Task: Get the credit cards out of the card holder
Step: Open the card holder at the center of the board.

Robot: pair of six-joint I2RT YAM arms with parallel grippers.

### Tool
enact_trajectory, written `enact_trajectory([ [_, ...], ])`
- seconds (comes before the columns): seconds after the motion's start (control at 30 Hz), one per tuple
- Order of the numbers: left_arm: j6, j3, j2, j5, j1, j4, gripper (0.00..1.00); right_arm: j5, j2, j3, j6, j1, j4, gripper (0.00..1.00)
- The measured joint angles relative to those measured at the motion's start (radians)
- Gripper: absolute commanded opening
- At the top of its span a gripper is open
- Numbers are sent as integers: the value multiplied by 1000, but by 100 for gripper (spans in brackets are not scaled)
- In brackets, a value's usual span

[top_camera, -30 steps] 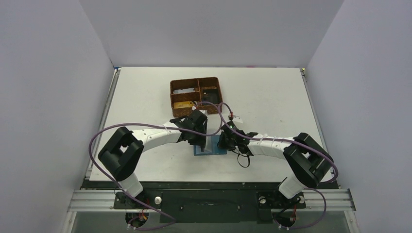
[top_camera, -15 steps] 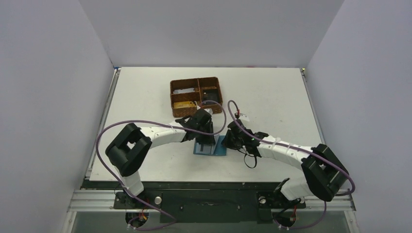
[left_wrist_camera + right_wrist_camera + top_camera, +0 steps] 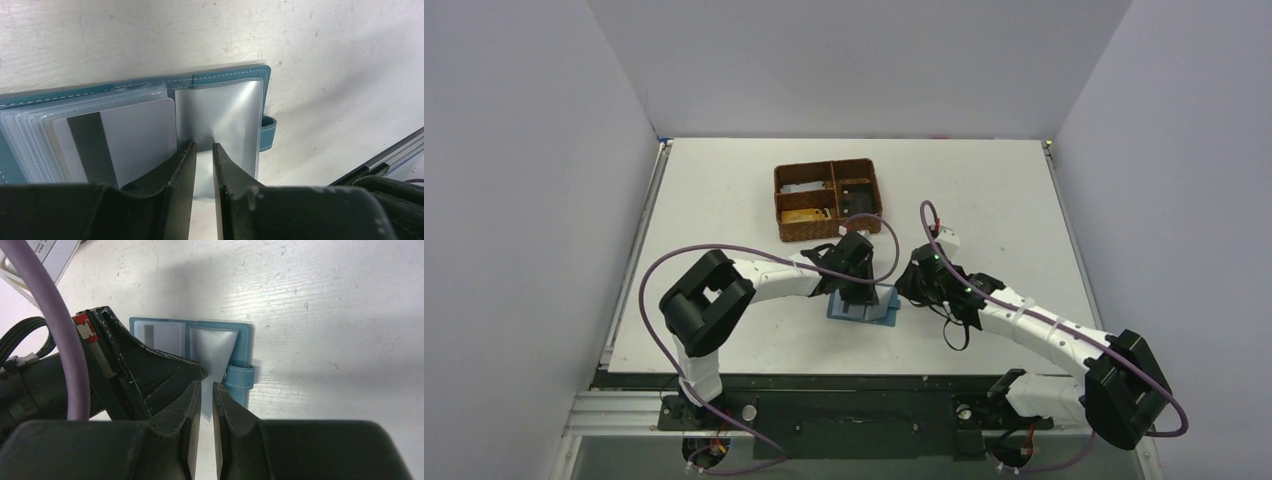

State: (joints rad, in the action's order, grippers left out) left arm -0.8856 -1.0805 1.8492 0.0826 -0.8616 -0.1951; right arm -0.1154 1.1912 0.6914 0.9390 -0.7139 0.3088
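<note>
Past my right gripper (image 3: 206, 386), its jaws a narrow slit apart with nothing between them, I see the teal card holder (image 3: 242, 347) lying open on the white table (image 3: 325, 300). A pale card (image 3: 167, 335) with a dark stripe sits in its left panel. The left gripper (image 3: 197, 371), trailing a purple cable (image 3: 55, 340), covers that panel's near corner.

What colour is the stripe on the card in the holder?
The stripe is dark grey; left wrist view.

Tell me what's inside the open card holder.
Stacked sleeves in the card holder show a pale card with a dark stripe; the sleeve by the tab looks empty. The left gripper hides their lower edges; deeper sleeves are covered.
</note>
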Motion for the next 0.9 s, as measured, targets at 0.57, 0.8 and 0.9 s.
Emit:
enact_trajectory([
  [0.57, 14, 14, -59, -75, -2, -40, 11, 141, 237, 47, 61, 0, -133, 10],
  [0.8, 27, 43, -80, -78, 6, -47, 11, 165, 251, 75, 67, 0, -147, 13],
  [0.9, 37, 44, -94, -75, 6, -49, 11, 165, 218, 74, 68, 8, -128, 21],
])
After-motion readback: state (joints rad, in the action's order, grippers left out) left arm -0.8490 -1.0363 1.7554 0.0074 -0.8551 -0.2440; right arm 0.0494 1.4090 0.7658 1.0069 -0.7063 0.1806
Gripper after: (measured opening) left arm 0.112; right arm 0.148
